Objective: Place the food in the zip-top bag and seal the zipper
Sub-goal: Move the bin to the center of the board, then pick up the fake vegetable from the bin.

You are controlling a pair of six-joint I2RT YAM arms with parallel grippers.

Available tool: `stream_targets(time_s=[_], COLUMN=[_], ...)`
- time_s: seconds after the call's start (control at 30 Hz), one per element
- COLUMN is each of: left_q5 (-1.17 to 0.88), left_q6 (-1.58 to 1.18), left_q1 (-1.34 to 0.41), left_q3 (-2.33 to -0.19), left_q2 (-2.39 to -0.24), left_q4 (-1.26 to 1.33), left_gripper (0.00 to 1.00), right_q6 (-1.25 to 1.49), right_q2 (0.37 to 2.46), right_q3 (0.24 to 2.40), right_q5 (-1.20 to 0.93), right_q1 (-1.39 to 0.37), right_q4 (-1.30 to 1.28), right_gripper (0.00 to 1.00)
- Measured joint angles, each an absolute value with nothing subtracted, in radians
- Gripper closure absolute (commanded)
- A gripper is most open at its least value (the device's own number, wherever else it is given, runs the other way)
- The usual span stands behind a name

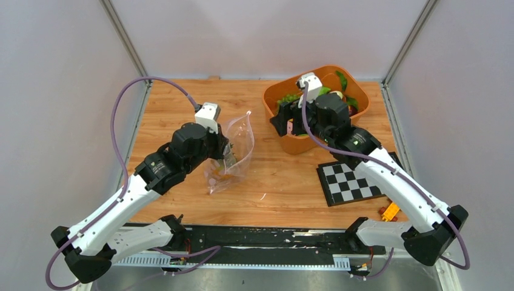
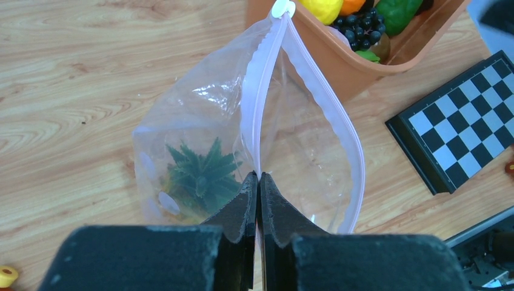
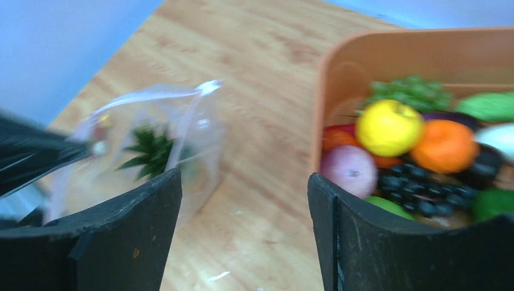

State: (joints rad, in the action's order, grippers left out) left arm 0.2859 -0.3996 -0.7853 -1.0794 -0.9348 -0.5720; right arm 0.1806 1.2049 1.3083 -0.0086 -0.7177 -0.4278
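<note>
The wooden counter (image 1: 285, 182) carried an orange tub (image 1: 290, 144) at its far right corner, with most of the food inside, a lemon (image 3: 388, 127) and grapes (image 3: 424, 188) among it. The bag (image 1: 239, 139) stood left of the middle with its mouth gaping. Its zipper (image 2: 257, 91) ran from the left gripper (image 2: 259, 182) toward the tub, and a pineapple (image 2: 203, 176) lay inside. That gripper was clamped on one lip. The right gripper (image 3: 243, 176), jaws wide apart and empty, hovered at the tub's near-left rim, nearer the food.

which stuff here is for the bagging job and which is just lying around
Job: clear dotted plastic zip-top bag, its pinkish zipper strip, green-topped toy pineapple inside, toy fruits and vegetables in orange plastic tub.
Lying about: black-and-white checkerboard, small yellow toy block.
</note>
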Motion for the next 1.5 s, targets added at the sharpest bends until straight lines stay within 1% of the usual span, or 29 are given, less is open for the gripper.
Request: stream_targets(time_s=[0.1,0.2,0.27,0.33,0.4,0.5,0.67,0.77,0.87,1.0,1.17,1.23,1.33,1.37,1.5], left_q5=[0.285,0.285,0.281,0.277,0.271,0.266,0.263,0.263,0.264,0.263,0.263,0.263,0.260,0.259,0.250], left_q6=[-0.400,-0.400,-0.400,-0.400,-0.399,-0.399,-0.398,-0.398,-0.398,-0.396,-0.394,-0.392,-0.391,-0.390,-0.390], left_q1=[-0.786,-0.785,-0.786,-0.785,-0.785,-0.786,-0.785,-0.785,-0.785,-0.785,-0.785,-0.786,-0.785,-0.786,-0.785], left_q3=[-1.074,-1.068,-1.067,-1.067,-1.066,-1.066,-1.066,-1.066,-1.066,-1.066,-1.066,-1.066,-1.066,-1.066,-1.066], left_q2=[-0.926,-0.916,-0.913,-0.911,-0.911,-0.910,-0.910,-0.910,-0.910,-0.910,-0.910,-0.910,-0.910,-0.910,-0.910], left_q4=[-0.570,-0.569,-0.568,-0.567,-0.566,-0.565,-0.565,-0.565,-0.565,-0.565,-0.565,-0.565,-0.565,-0.565,-0.565], left_gripper=[0.93,0.93,0.93,0.93,0.93,0.93,0.93,0.93,0.93,0.93,0.93,0.93,0.93,0.93,0.93], right_q6=[0.181,0.183,0.182,0.179,0.173,0.147,0.108,0.094,0.095,0.105,0.170,0.222,0.326,0.371,0.525], right_q2=[1.241,1.327,1.412,1.492,1.556,1.614,1.627,1.628,1.627,1.613,1.581,1.576,1.592,1.610,1.739], right_q3=[1.306,1.308,1.308,1.308,1.306,1.302,1.298,1.288,1.287,1.294,1.341,1.354,1.364,1.370,1.420], right_q5=[0.073,0.076,0.027,-0.048,-0.132,-0.257,-0.445,-0.501,-0.500,-0.341,-0.013,0.099,0.187,0.206,0.278], right_q1=[-0.634,-0.537,-0.482,-0.443,-0.422,-0.416,-0.459,-0.523,-0.578,-0.596,-0.533,-0.498,-0.429,-0.399,-0.313], right_q4=[-0.428,-0.430,-0.438,-0.457,-0.476,-0.479,-0.480,-0.482,-0.482,-0.513,-0.530,-0.508,-0.483,-0.473,-0.451], right_gripper=[0.23,0.22,0.20,0.14,0.14,0.14,0.15,0.15,0.12,0.08,0.03,0.03,0.05,0.07,0.08])
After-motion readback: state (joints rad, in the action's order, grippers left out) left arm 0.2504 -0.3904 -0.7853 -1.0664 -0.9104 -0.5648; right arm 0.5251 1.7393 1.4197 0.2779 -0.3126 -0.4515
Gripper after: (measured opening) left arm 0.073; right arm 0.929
